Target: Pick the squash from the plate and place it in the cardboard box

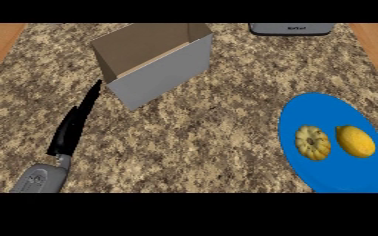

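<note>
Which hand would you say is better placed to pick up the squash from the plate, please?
The right, probably. The squash lies on the blue plate at the counter's right edge, on the robot's right side. The left hand, the only one showing, sits far left, with open counter between.

Single head view, looking steeply down on granite counter (221,130) from robot's side (near edge at bottom). Moderately close: cardboard box (151,62) upper left, blue plate (295,120) cut by right edge.
</note>
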`<state>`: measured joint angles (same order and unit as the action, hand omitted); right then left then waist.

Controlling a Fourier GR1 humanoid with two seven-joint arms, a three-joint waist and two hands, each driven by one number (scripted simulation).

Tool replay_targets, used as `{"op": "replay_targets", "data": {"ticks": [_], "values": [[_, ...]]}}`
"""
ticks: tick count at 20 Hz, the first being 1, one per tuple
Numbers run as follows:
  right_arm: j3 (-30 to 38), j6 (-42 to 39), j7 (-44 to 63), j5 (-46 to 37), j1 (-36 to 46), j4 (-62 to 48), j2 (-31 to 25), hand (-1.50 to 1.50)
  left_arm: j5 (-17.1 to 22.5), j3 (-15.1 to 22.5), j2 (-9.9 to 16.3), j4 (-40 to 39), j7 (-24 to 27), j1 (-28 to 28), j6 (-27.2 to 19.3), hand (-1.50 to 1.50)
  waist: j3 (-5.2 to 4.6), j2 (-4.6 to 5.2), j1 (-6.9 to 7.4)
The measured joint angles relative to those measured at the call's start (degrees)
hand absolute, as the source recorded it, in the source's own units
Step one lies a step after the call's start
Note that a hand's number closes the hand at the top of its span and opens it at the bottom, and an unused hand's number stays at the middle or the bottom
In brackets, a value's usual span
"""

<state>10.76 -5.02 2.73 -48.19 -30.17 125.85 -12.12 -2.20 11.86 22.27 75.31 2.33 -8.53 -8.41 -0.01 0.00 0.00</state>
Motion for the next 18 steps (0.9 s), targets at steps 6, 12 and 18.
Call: {"op": "replay_targets", "data": {"ticks": [6,12,18], "values": [[-0.32,3.26,-2.28,-5.0,3.82,-3.21,1.86,-1.5,-1.32,-2.02,-1.28,-0.78,-0.4,-0.96,1.91,0.0,0.01,-0.02,-0.12],[-0.45,1.26,-1.78,-8.17,7.41,-6.3,2.11,-1.5,-3.16,-4.01,-2.18,0.13,-0.38,-0.01,3.32,0.0,0.01,-0.02,-0.1],[-0.61,-0.31,-0.54,-10.54,11.87,-9.94,2.65,-1.5,-5.0,-5.86,-3.62,-0.18,-0.08,0.22,4.79,0.0,0.01,-0.01,-0.08]]}}
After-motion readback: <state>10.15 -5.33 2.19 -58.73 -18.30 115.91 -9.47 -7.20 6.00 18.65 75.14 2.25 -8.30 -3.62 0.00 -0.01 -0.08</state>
